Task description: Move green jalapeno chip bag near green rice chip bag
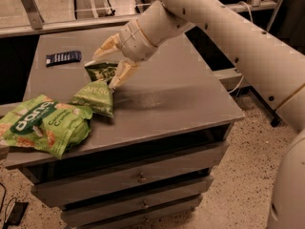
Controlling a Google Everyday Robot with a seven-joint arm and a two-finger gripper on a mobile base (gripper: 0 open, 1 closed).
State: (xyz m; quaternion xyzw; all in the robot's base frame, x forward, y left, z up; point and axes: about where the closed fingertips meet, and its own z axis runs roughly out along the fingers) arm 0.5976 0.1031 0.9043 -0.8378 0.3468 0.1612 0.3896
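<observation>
The jalapeno bag (94, 95) is down on the tabletop (176, 89), lying at a slant. Its pale-lettered body points toward the front left and its darker top end is tipped back toward the tool (104, 70). Its lower corner sits just beside the rice chip bag (45, 123), perhaps brushing it, so the placement looks about right to me.

The tool hangs right over that dark top end with its two fingers (123, 74) spread wide, both angled down-left. That reads as released rather than clamped. Whether the lower finger is touching the crimped edge, I can't quite say from this angle.

As for handling, this is a light, puffy, crinkly little bag, slick foil with air inside. It will slide or spring if squeezed in the belly. The flat sealed top seam is the place to pinch it, gently.

The big rice chip bag sprawls over the front-left corner, partly overhanging. A dark flat packet (63, 57) lies well apart at the back left. The arm (228, 27) reaches in from the right.
</observation>
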